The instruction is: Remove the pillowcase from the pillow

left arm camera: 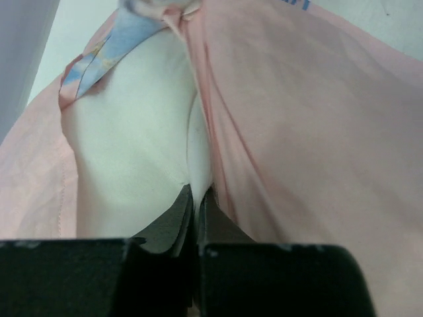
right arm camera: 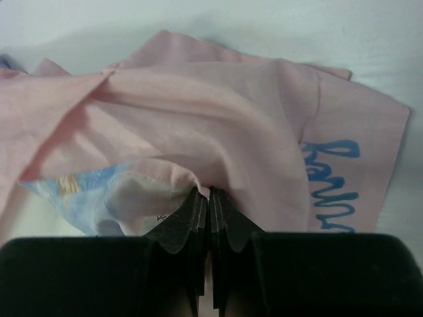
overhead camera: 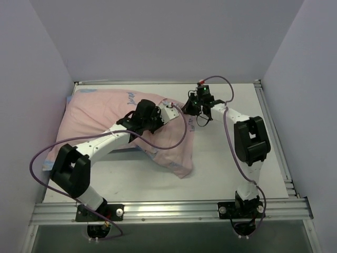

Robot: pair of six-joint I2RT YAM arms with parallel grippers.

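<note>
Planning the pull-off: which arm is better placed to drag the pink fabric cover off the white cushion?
Right, probably: the right gripper is shut on the hem of the thin pink fabric pillowcase, while the left gripper pinches the plump white pillow, anchoring it.

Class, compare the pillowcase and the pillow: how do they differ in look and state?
The pillowcase is pale pink with blue print; the pillow is plain white. The pillowcase lies thin and creased; the pillow bulges plump. The right gripper pinches the pillowcase, the left gripper the pillow. Both are soft.
</note>
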